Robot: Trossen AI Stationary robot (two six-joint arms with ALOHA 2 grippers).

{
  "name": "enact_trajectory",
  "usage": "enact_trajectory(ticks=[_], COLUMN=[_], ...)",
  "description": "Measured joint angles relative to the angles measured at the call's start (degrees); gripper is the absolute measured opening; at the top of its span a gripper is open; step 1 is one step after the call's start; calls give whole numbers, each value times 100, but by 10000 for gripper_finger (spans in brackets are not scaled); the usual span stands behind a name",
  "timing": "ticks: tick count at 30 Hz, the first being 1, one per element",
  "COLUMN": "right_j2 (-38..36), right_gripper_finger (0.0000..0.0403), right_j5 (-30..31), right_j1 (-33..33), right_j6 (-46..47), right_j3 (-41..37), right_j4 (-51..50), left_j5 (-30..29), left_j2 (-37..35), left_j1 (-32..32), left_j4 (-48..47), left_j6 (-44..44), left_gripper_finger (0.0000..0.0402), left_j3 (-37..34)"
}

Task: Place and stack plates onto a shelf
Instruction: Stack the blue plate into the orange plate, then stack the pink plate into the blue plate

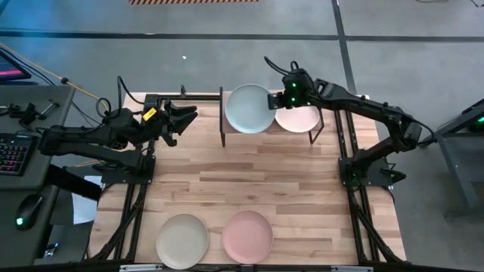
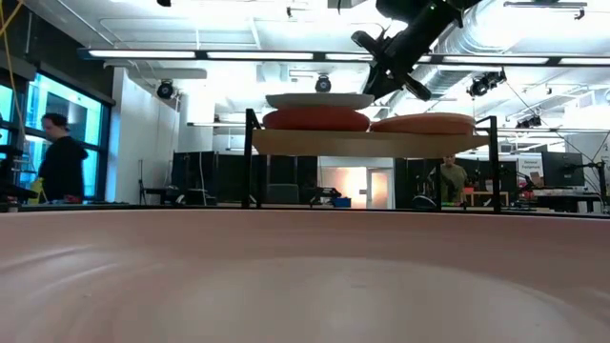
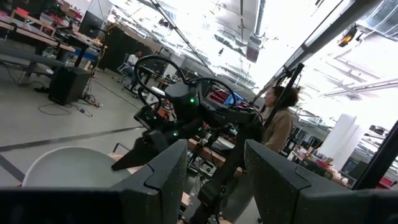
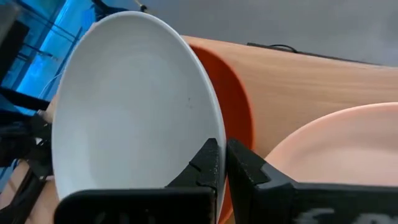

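Where the right end effector pinches, the pale blue-grey plate (atop red) lies.

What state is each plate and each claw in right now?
blue-grey plate: lying on the red plate.
red plate: on the shelf.
pale peach plate: on the shelf, beside that pair.
cream plate: on the table, unstacked.
pink plate: on the table, unstacked.
left gripper: open, empty.
right gripper: at the blue-grey plate's rim.
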Motion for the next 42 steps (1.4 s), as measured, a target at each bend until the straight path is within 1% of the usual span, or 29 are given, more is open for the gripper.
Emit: enact_trajectory(ticks=[3,6,11,15,18,20,24,28,31,34,37,42], right_j2=[0,0,0,-3,-13,-71,-334,-759,-1086,-1344,-1505,-1604], right_gripper_finger=[8,31,97,147,174,185,192,193,193,193,193,193], right_j5=[-23,15,130,-25,-119,-262,-535,-528,-449,-321,6,101], right_j1=[0,0,0,36,87,119,355,817,1267,1715,2073,2316], right_j6=[-37,-51,-49,-63,-212,-371,-970,-1531,-1687,-1666,-1690,-1816], right_j3=[-2,-3,-9,-9,-10,-11,-11,-11,-11,-11,-11,-11], right_j4=[19,33,89,404,569,517,62,-709,-993,-888,-596,-167], left_j5=[0,2,4,5,7,7,7,109,239,245,244,244], left_j2=[0,0,0,0,0,0,0,0,0,2,11,11], left_j1=[0,0,0,0,0,0,0,0,-2,-2,-2,-2], left_j4=[0,-1,-2,-1,-2,-6,-28,-31,-35,-51,-61,-52], left_j6=[1,0,0,1,2,4,144,145,171,243,253,251], left_gripper_finger=[152,152,152,152,152,152,152,152,152,152,152,152], left_j3=[0,-2,-2,-2,-2,-2,-4,-4,-4,-4,-4,-4])
